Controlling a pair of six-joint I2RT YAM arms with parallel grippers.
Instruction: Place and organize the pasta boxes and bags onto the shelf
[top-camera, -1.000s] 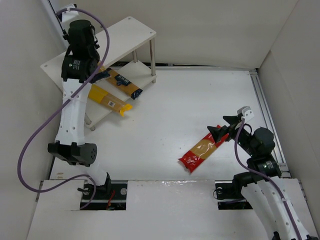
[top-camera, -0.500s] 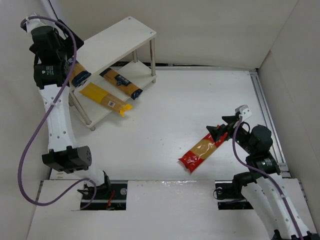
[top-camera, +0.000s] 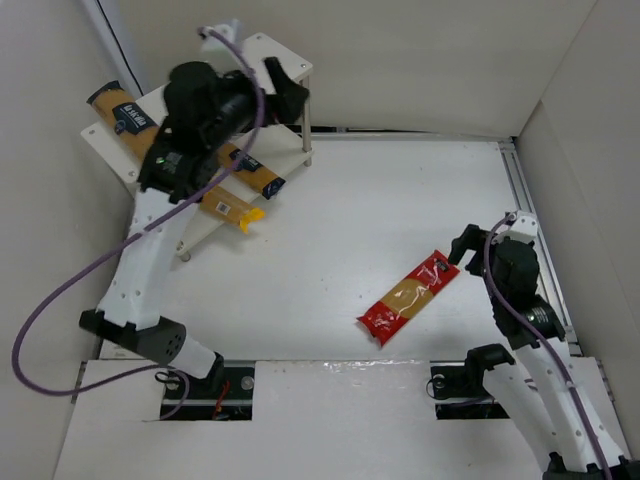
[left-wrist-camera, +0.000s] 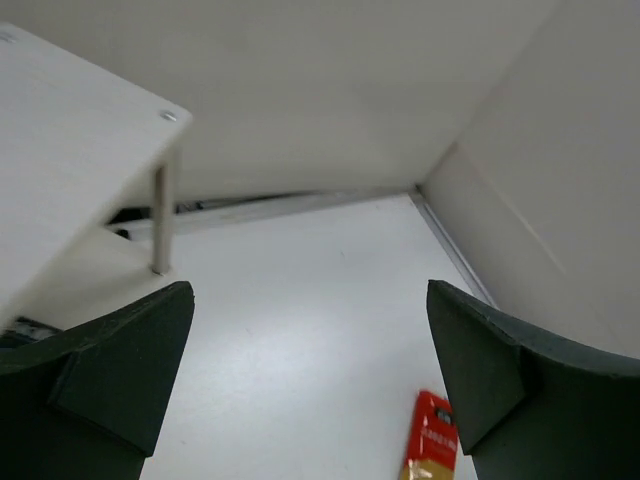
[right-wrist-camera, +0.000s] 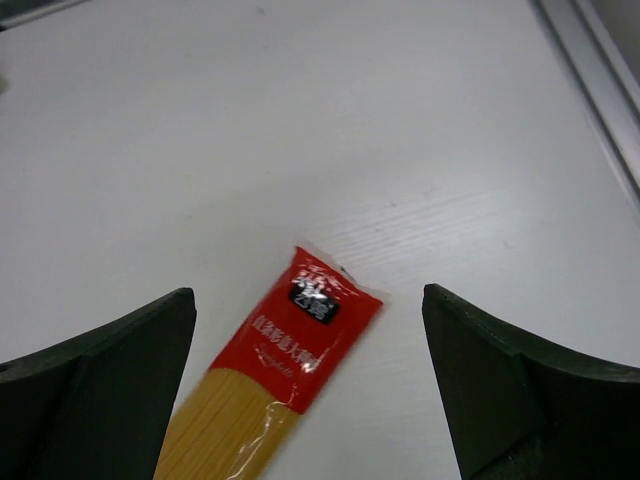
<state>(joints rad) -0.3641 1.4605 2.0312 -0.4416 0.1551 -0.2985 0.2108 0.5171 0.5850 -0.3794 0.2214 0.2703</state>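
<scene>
The red pack (top-camera: 408, 298) with the clear window lies flat on the white desk (top-camera: 380, 200), near the front and to the right. It lies on a slant. It is well apart from the shelf (top-camera: 255, 48). The right hand (top-camera: 462, 245) hangs well above the desk, just to the right of the far end of this pack. In the right wrist view its two dark fingers (right-wrist-camera: 110, 380) stand wide apart, and there is nothing between them. The red end of the pack shows on the desk below.

Farther back on the left stands the white shelf. The plain yellow pack (top-camera: 225, 207) lies on the low board, and its tip pokes out past the front edge. Just behind it on the same board lies an orange-yellow pack (top-camera: 250, 170) with a navy label. The other orange-yellow pack (top-camera: 120, 110) lies on the left end of the top board, and one end sticks out over the edge.

The left hand (top-camera: 285, 90) is up over the right end of the top board. Its fingers (left-wrist-camera: 110, 370) are spread wide and it holds nothing. Its camera sees a corner of the top board, one thin leg and the desk beyond.
</scene>
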